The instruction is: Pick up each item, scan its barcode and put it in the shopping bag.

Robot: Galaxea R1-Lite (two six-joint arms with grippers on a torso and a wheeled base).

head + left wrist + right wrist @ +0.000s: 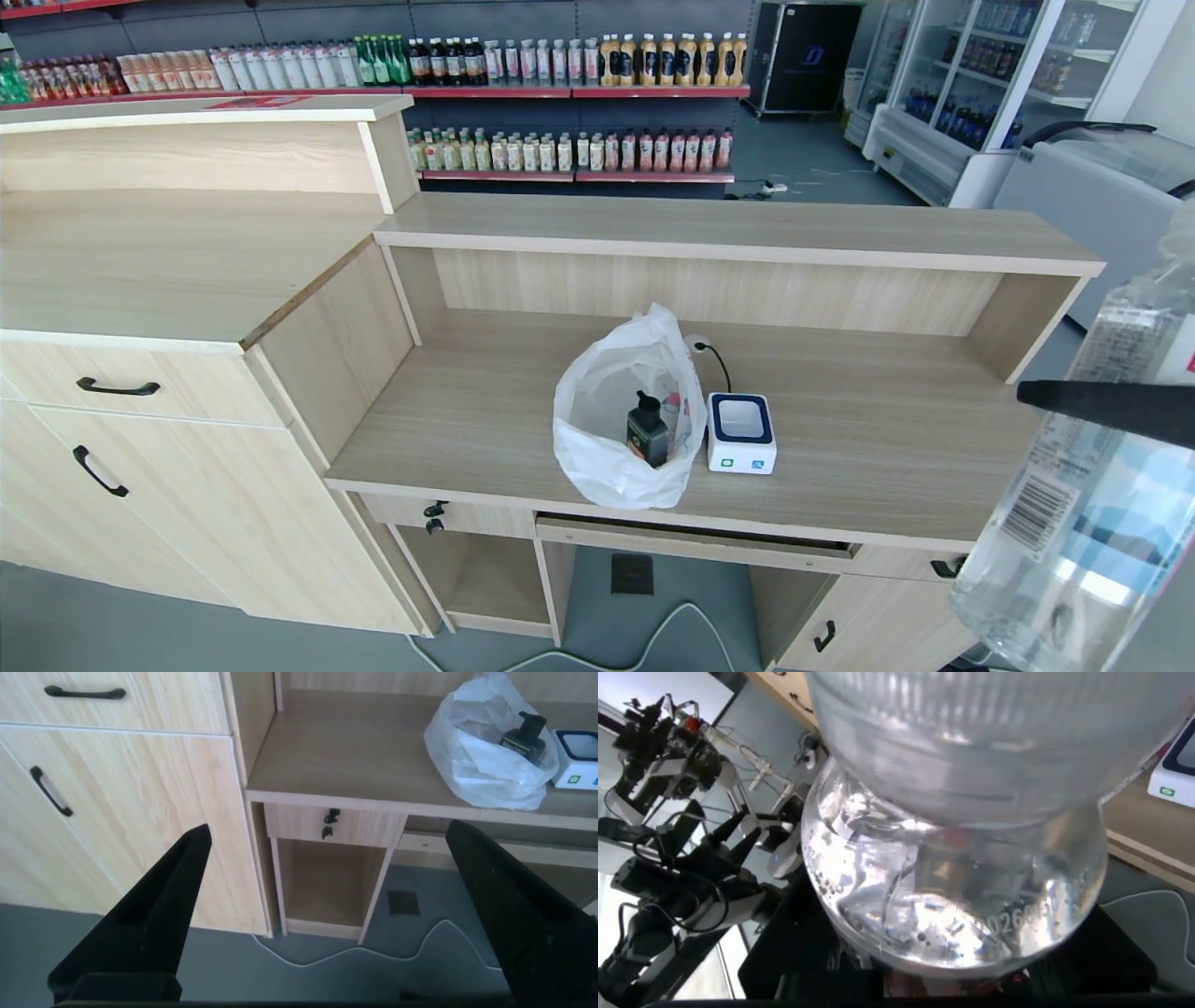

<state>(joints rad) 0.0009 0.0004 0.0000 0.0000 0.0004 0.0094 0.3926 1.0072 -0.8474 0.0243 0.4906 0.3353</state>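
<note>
A white plastic shopping bag [607, 420] stands open on the wooden counter [887, 448], with a dark bottle [646, 431] upright inside it. Just right of the bag sits a white scanner [741, 432] with a blue rim. At the right edge, a clear water bottle [1092, 523] hangs beyond the counter's front corner, barcode facing me, with my right gripper [1046, 411] shut on it. Its body [971, 859] is close up in the right wrist view. My left gripper [327, 835] is open, high in front of the counter, left of the bag [476, 747].
A raised ledge [728, 229] runs along the back of the counter. A taller counter [168, 261] with drawers stands to the left. A cable [653, 635] lies on the floor under the desk. Drink shelves [560, 93] and fridges [971, 84] stand behind.
</note>
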